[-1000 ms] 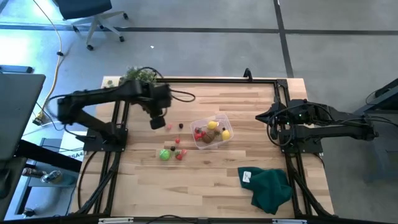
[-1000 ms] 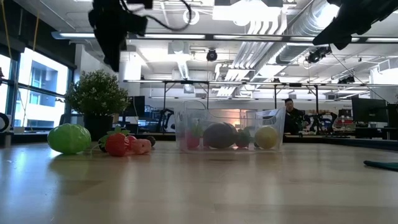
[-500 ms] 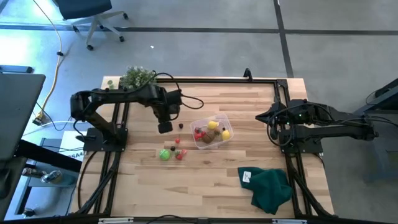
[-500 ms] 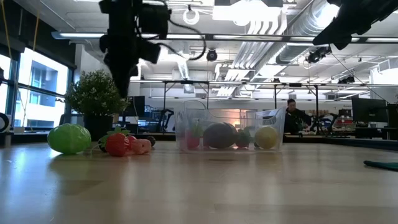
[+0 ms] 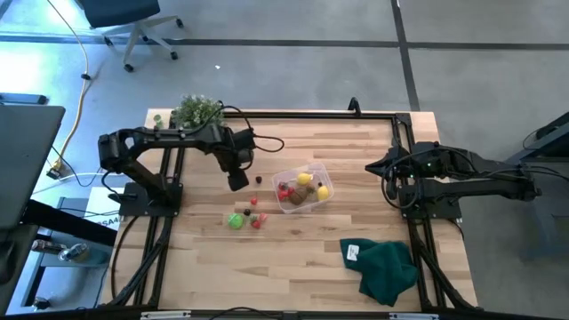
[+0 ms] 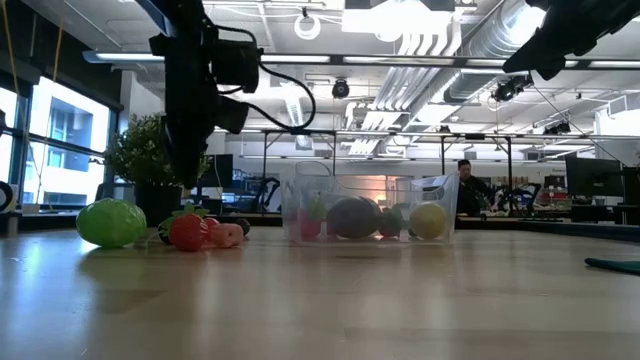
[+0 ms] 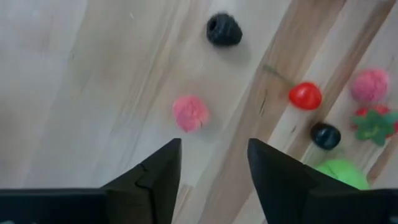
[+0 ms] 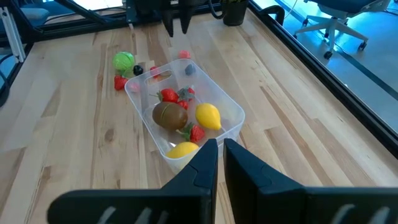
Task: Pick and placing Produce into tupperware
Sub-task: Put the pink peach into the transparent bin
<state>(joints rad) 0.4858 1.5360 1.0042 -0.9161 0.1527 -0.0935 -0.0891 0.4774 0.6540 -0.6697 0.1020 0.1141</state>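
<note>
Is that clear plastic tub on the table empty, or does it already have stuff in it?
Partly filled. The tub holds a brown piece, two yellow pieces and some red ones; other produce lies outside it on the table.

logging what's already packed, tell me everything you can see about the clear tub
The clear tub is see-through plastic, roughly square with rounded corners, lidless, sitting upright and turned at an angle on the wooden table near its middle. Inside lie a brown piece, two yellow pieces and several small red ones. More produce lies outside on the left arm's side. No end effector touches it.
</note>
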